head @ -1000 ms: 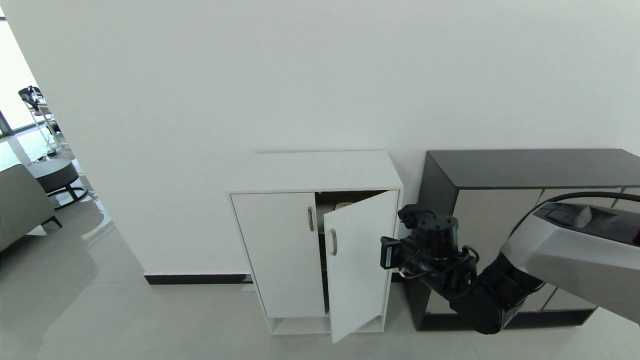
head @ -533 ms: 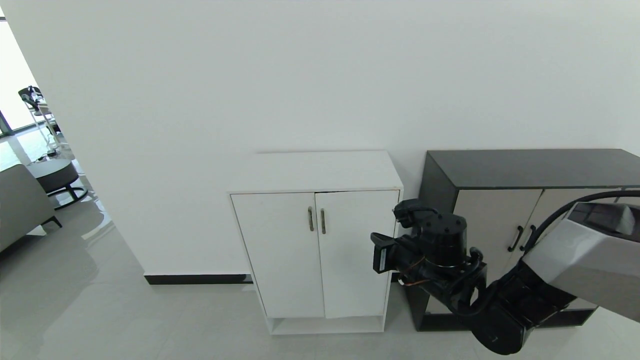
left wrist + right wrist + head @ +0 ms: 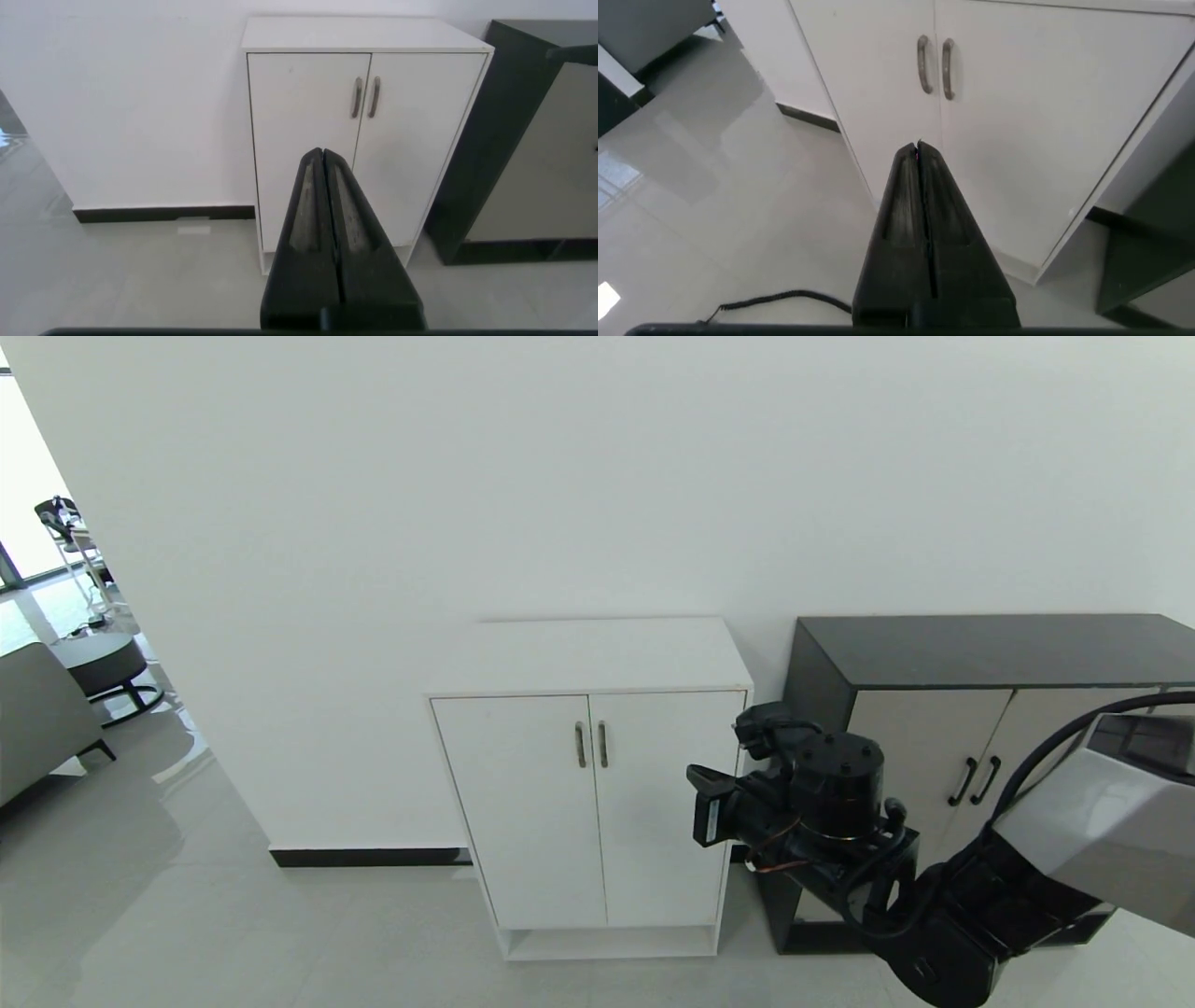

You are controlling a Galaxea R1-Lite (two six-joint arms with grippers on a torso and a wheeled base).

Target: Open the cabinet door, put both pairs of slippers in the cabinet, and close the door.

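Observation:
The white cabinet (image 3: 588, 658) stands against the wall with both doors shut. Its two metal handles (image 3: 591, 745) meet at the middle seam. My right arm (image 3: 812, 803) hangs just off the cabinet's right side, at the height of the right door (image 3: 658, 812). In the right wrist view my right gripper (image 3: 919, 149) is shut on nothing, a short way from the door and just below the handles (image 3: 934, 65). In the left wrist view my left gripper (image 3: 323, 154) is also shut and empty, facing the cabinet (image 3: 364, 35) from farther back.
A dark sideboard (image 3: 980, 649) stands right beside the cabinet on its right. A grey sofa (image 3: 33, 719) and a round low table (image 3: 103, 667) sit far left. Open tiled floor (image 3: 280, 933) lies before the cabinet. A black cable (image 3: 775, 301) lies on the floor.
The right door stood ajar a second ago and has swung fully shut. My right arm has drawn back a little, away from the door.

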